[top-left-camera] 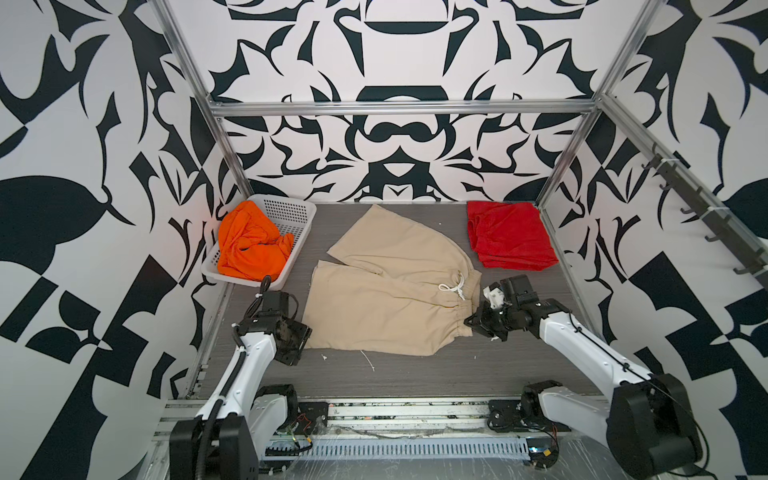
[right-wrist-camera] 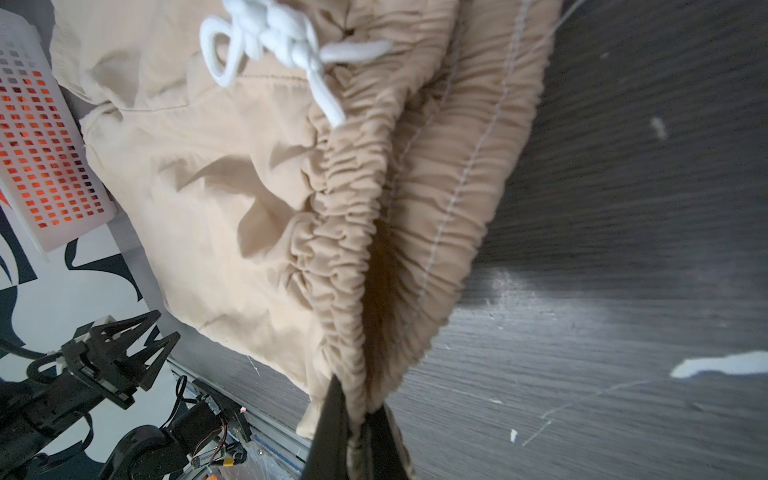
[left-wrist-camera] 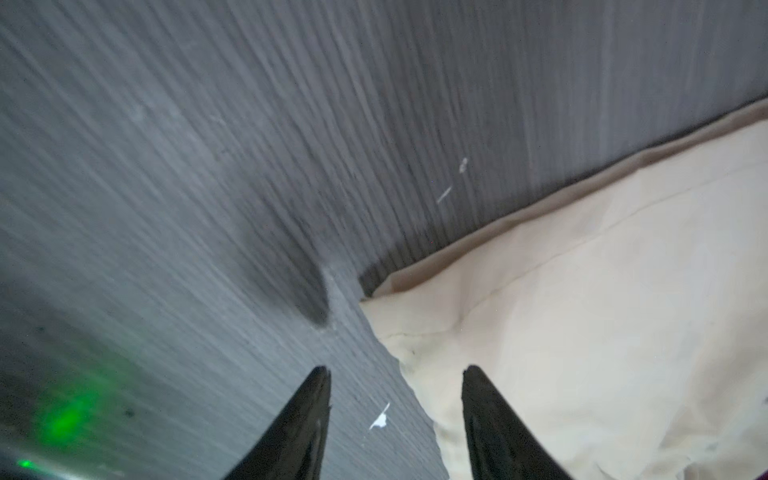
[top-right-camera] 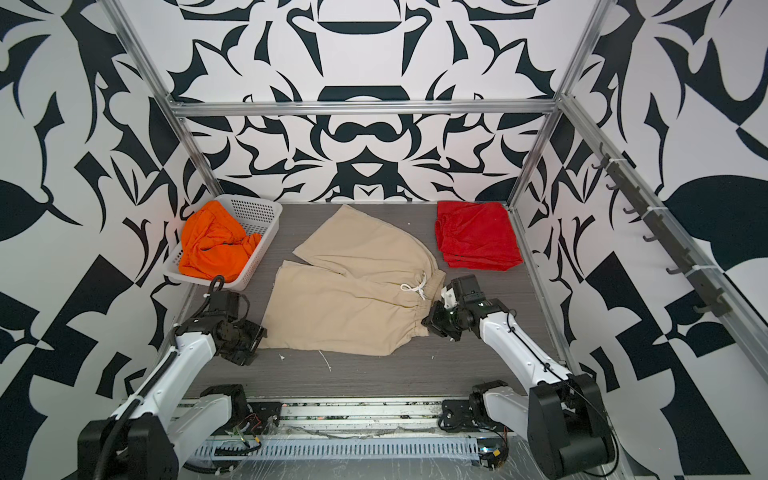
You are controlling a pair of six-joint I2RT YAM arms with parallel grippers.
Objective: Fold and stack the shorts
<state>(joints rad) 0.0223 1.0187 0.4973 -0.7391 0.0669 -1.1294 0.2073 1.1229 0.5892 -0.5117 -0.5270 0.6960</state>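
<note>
**Right gripper (right-wrist-camera: 360, 390) pinches beige shorts (top-left-camera: 390, 299)**

Its jaws are pressed together on the waistband. The left gripper (left-wrist-camera: 397, 370) stands spread at a leg-hem corner (one side over the cloth). The white basket (top-left-camera: 305, 224) holds the orange shorts (top-left-camera: 249, 245). The red shorts (top-left-camera: 509, 235) lie folded at the far right. The surface (top-left-camera: 415, 374) is grey woodgrain, and the walls (top-left-camera: 395, 145) are patterned black and white.

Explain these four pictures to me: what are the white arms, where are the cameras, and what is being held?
Two white robot arms reach over a grey table. Two pictures look down from overhead; the other two come from a camera on each arm's wrist. Beige shorts lie spread out in the middle, red shorts lie folded in the far right corner, and orange shorts sit crumpled in a white basket at the far left. The right gripper is pinched shut on the beige waistband. The left gripper is open, straddling a leg corner.
</note>
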